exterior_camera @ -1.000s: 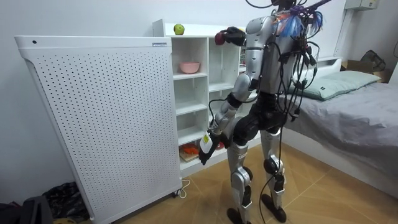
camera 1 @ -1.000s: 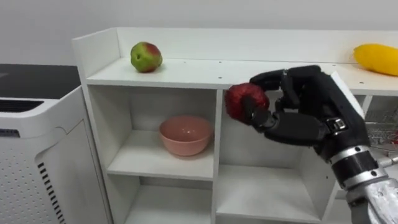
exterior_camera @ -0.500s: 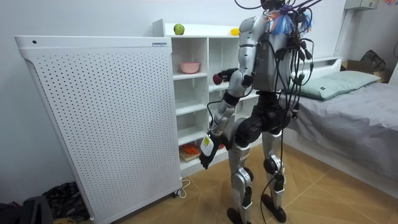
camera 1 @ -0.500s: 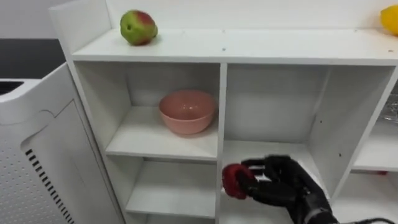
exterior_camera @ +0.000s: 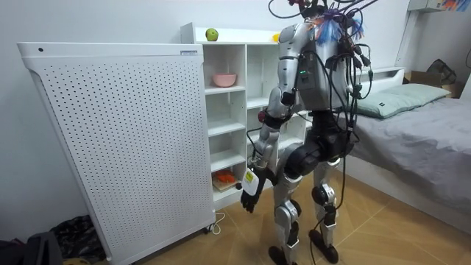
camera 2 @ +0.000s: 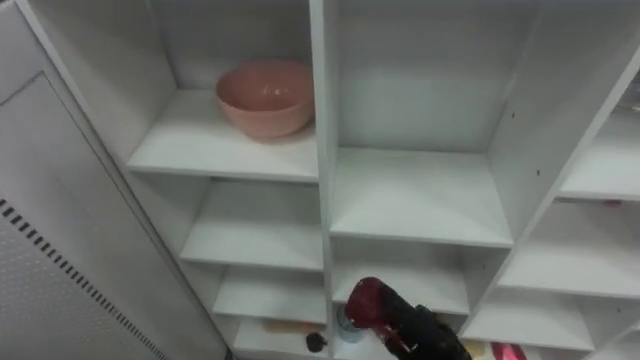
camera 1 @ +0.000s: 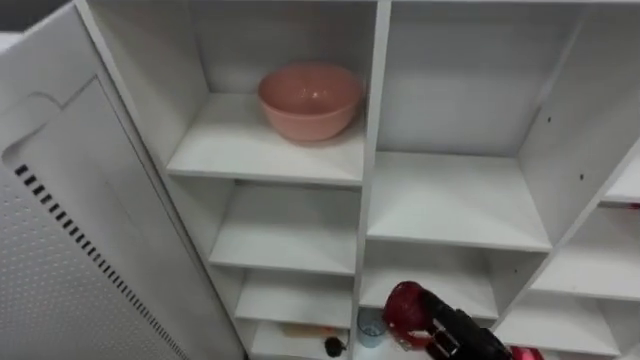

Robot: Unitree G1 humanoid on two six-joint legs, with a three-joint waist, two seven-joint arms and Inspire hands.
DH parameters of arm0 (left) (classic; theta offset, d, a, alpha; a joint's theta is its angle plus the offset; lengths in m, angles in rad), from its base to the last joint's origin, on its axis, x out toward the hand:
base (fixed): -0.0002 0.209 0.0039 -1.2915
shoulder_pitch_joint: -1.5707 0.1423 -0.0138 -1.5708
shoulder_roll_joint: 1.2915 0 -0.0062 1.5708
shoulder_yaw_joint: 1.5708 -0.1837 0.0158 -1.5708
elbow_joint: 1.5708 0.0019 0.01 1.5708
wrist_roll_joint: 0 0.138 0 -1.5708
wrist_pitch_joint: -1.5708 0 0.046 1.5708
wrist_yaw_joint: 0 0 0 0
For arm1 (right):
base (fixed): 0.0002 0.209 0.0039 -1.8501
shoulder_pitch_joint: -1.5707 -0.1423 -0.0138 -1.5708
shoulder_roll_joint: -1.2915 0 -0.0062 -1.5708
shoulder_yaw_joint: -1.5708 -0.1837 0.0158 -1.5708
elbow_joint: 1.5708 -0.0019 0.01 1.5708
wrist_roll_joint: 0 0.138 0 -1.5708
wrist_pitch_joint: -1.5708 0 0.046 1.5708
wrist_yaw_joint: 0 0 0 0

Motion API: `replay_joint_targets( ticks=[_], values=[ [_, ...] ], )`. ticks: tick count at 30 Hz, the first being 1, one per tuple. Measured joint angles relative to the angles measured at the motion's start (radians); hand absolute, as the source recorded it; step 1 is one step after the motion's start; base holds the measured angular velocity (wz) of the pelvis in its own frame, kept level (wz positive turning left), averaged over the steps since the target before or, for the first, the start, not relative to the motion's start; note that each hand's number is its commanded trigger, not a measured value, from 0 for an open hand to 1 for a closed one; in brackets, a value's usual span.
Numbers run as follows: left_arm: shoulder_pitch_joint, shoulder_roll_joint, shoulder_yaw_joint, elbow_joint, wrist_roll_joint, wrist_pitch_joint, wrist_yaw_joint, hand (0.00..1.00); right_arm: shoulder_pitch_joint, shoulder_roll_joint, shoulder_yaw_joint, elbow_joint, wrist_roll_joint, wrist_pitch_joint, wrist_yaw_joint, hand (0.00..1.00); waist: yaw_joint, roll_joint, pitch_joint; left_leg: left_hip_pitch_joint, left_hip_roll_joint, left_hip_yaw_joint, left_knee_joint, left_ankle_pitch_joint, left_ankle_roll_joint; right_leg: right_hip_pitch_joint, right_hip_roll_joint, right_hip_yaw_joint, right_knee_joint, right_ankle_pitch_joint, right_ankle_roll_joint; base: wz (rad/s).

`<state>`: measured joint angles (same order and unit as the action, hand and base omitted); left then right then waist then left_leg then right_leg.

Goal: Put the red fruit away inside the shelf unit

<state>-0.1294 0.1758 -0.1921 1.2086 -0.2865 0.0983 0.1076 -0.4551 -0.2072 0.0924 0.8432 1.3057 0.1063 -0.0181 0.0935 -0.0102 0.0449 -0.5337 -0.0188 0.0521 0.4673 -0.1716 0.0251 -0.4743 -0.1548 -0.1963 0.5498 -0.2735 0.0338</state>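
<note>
Now the right hand (camera 1: 462, 338) has come down lower than before, by the low shelves of the tall white shelf unit (camera 1: 371, 170), fingers curled round the round dark red fruit (camera 1: 404, 306). The left hand (exterior_camera: 248, 197) hangs at the robot's side. A round pink bowl (camera 1: 310, 100) sits on an upper left shelf, near its right edge. A green apple (exterior_camera: 212, 34) lies on the top board. A grey bed (exterior_camera: 412, 118) stands behind the robot.
</note>
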Motion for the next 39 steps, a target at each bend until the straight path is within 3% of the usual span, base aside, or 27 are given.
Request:
replay_joint_targets(
  ticks=[1, 4, 11, 15, 19, 31, 32, 33, 36, 39],
  values=[
    [-0.002, -0.001, -0.004, 0.0, -0.024, 0.0, 0.006, 0.0, -0.026, 0.0, -0.008, 0.028, 0.046, 0.0, 0.0, 1.0, 0.005, 0.003, 0.0061, -0.031, 0.002, -0.001, 0.02, 0.0, 0.0, -0.034, -0.002, 0.003, 0.028, -0.003, -0.005, 0.0],
    [-0.01, -0.001, -0.012, -0.001, -0.064, 0.0, 0.028, 0.0, -0.045, 0.001, -0.046, 0.04, 0.147, -0.004, -0.001, 1.0, 0.016, -0.007, 0.0142, -0.107, 0.002, -0.005, 0.057, 0.002, -0.006, -0.117, -0.009, 0.002, 0.09, -0.022, -0.019, 0.07],
    [-0.019, -0.022, -0.044, 0.021, -0.118, 0.001, 0.085, 0.0, -0.147, 0.002, -0.139, 0.048, 0.321, -0.032, -0.046, 1.0, 0.023, -0.01, 0.0139, -0.264, 0.005, -0.014, 0.12, 0.026, -0.019, -0.282, -0.016, 0.002, 0.185, -0.042, -0.044, 0.08],
    [-0.02, -0.025, -0.063, 0.033, -0.115, 0.007, 0.103, 0.0, -0.214, 0.005, -0.213, 0.102, 0.349, -0.043, -0.057, 1.0, 0.024, -0.01, 0.0139, -0.302, 0.008, -0.014, 0.149, 0.025, -0.02, -0.315, -0.02, -0.002, 0.208, -0.047, -0.051, 0.08],
    [-0.019, -0.025, -0.107, 0.035, -0.113, 0.015, 0.107, 0.0, -0.244, 0.003, -0.257, 0.123, 0.368, -0.053, -0.062, 1.0, 0.034, -0.009, 0.0143, -0.349, 0.009, -0.014, 0.197, 0.008, -0.018, -0.355, -0.02, 0.0, 0.247, -0.058, -0.05, 0.05],
    [-0.016, -0.035, -0.105, 0.049, -0.065, 0.032, 0.126, 0.0, -0.31, -0.03, -0.276, 0.124, 0.397, -0.087, -0.11, 1.0, 0.074, -0.005, 0.0134, -0.455, 0.006, -0.013, 0.339, -0.054, -0.016, -0.451, -0.047, 0.005, 0.392, -0.124, -0.056, 0.02],
    [-0.015, -0.037, -0.105, 0.049, -0.061, 0.033, 0.126, 0.0, -0.31, -0.031, -0.276, 0.124, 0.397, -0.091, -0.114, 0.59, 0.079, -0.005, 0.0132, -0.455, 0.006, -0.013, 0.342, -0.055, -0.016, -0.451, -0.047, 0.005, 0.393, -0.124, -0.056, 0.0],
    [-0.014, -0.039, -0.105, 0.049, -0.044, 0.034, 0.127, 0.0, -0.312, -0.032, -0.276, 0.124, 0.398, -0.096, -0.121, 0.0, 0.082, -0.004, 0.0128, -0.455, 0.005, -0.013, 0.345, -0.057, -0.015, -0.452, -0.05, 0.005, 0.4, -0.124, -0.056, 0.05],
    [-0.015, -0.038, -0.105, 0.049, -0.025, 0.034, 0.127, 0.0, -0.339, -0.042, -0.276, 0.124, 0.397, -0.106, -0.134, 0.0, 0.083, -0.002, 0.0136, -0.457, -0.001, -0.013, 0.363, -0.06, -0.014, -0.452, -0.06, 0.003, 0.421, -0.136, -0.055, 0.1],
    [-0.014, -0.038, -0.106, 0.049, -0.025, 0.033, 0.127, 0.0, -0.379, -0.076, -0.275, 0.124, 0.396, -0.106, -0.134, 0.0, 0.085, 0.001, 0.0138, -0.462, -0.009, -0.013, 0.385, -0.069, -0.011, -0.454, -0.073, 0.003, 0.45, -0.156, -0.053, 0.11]
  ],
)
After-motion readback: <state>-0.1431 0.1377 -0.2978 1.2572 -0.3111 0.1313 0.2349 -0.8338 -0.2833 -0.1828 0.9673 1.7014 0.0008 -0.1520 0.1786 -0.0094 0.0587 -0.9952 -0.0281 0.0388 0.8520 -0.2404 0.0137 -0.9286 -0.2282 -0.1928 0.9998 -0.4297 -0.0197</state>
